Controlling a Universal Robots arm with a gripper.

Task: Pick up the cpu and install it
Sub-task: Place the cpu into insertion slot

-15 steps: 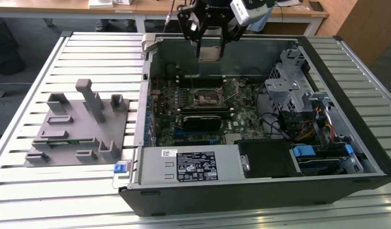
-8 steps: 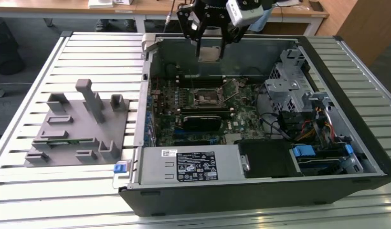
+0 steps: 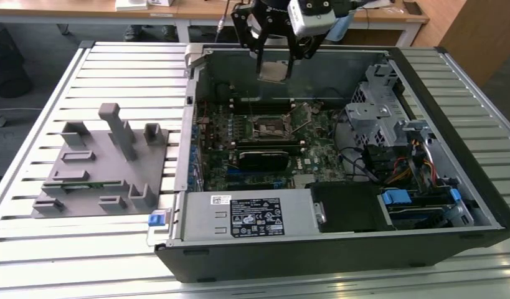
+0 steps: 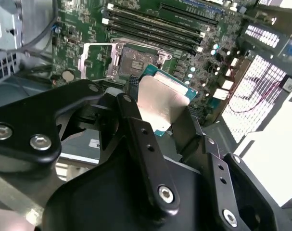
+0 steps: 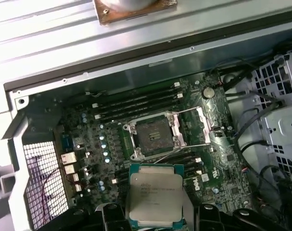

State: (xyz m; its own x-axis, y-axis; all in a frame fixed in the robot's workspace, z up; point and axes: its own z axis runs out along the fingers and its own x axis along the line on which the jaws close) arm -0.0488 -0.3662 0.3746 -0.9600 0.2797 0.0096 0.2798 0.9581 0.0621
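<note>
Right up against the lens in the second wrist view are the black links of the gripper. It's clenched on the cpu, pinching it at two opposite edges. The silver lid is catching the light, with a thin green rim showing round it.

Now the exterior view, sweeping across from its left. A grey fixture tray sits on the slatted table, well apart from the arm. Next comes the open computer case with the green motherboard lying flat inside. Up top, the gripper hangs over the case's far wall with the cpu between its tips, lifted clear of everything. The socket lies toward the near side from the chip and lower down, in the middle of the board. Further to the exterior view's right stands the metal drive cage, away from the action.

That gap between chip and socket is the relation that matters here. In the first wrist view the cpu shows lid-up just beside the socket, not over it. The chip is near enough square, so it has no real long axis. Its edges run close to parallel with the socket frame, perhaps a touch rotated. The socket's centre looks bare and uncovered, I'd judge. So the chip is lifted but not yet seated.
</note>
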